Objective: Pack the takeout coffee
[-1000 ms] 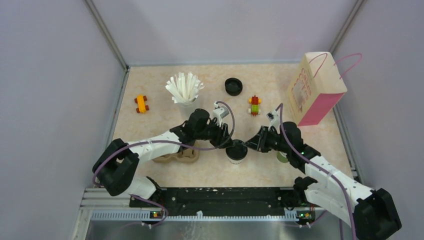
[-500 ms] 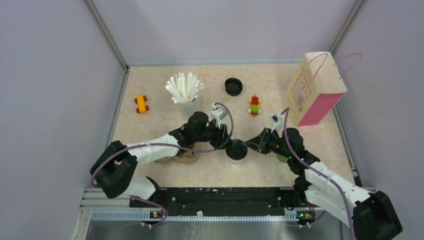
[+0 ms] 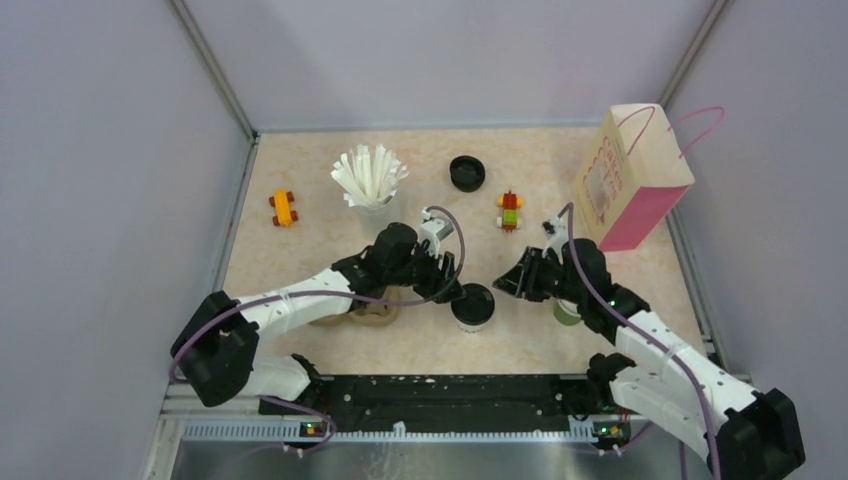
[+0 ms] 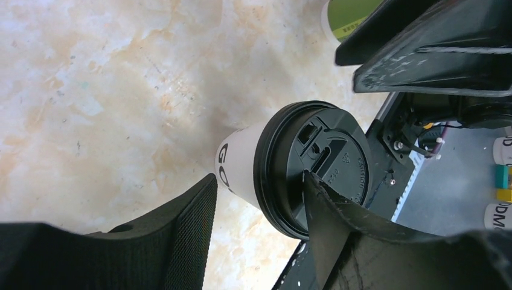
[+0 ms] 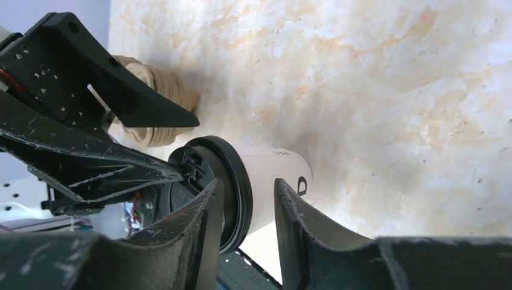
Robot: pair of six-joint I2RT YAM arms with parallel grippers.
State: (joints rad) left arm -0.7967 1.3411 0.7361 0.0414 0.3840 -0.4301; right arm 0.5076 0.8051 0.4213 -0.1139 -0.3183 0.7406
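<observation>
Both arms have stayed close to the cup (image 3: 473, 307) and opened. The left gripper (image 3: 451, 291) stands wide, the right gripper (image 3: 503, 284) narrowly parted, and neither holds anything. Cup upright, near centre, between them, with the left nearer, at its lid. Side reads "GO" — bag (image 3: 632, 180) far right.

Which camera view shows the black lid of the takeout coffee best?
Left wrist: the lid is close, its top and sip opening plain. Right wrist sees it nearly edge-on; the top view shows it small.
</observation>
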